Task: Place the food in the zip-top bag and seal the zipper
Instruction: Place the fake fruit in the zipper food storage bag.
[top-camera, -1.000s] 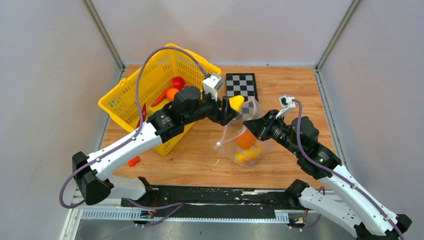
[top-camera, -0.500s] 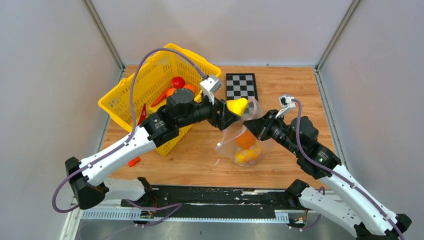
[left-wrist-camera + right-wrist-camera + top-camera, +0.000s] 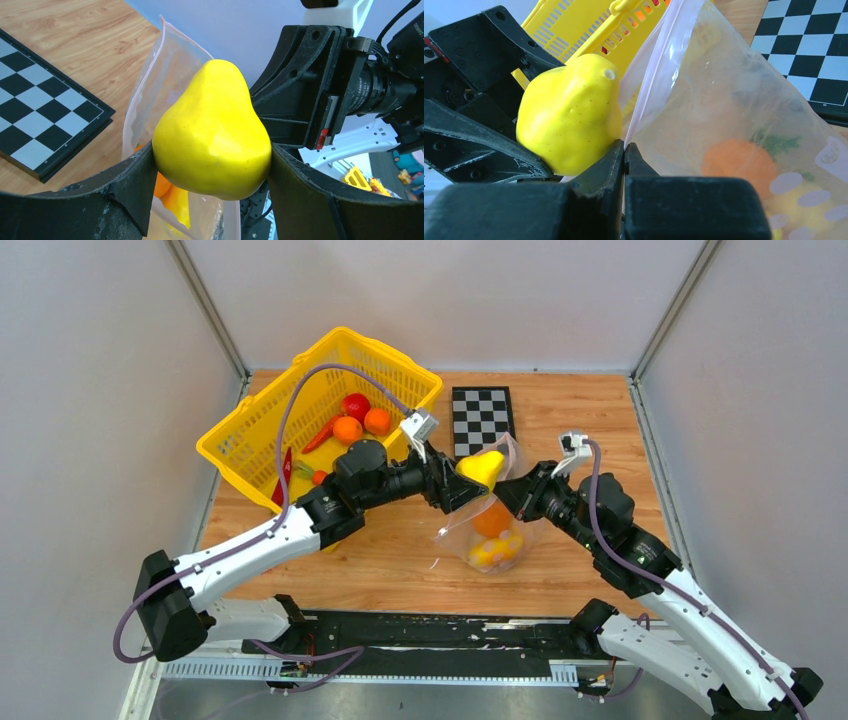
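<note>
Top external: bag mouth mostly hidden behind both grippers. left gripper (image 3: 455,480) jaws clamped on smooth glossy yellow pear (image 3: 212,145), held right at the mouth of the zip-top bag (image 3: 485,535). right gripper (image 3: 624,150) pinched tight on the bag's upper edge, by the pinkish zipper (image 3: 651,85). Bag clear, crinkly, pale dots, bottom cut off in right wrist. Rounded orange piece (image 3: 734,155) inside, blurred. Latticed plastic basket (image 3: 260,430) behind.

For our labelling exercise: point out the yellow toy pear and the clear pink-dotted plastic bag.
yellow toy pear (image 3: 212,135), left wrist view, its rounded belly.
clear pink-dotted plastic bag (image 3: 724,100), right wrist view, side wall.
</note>
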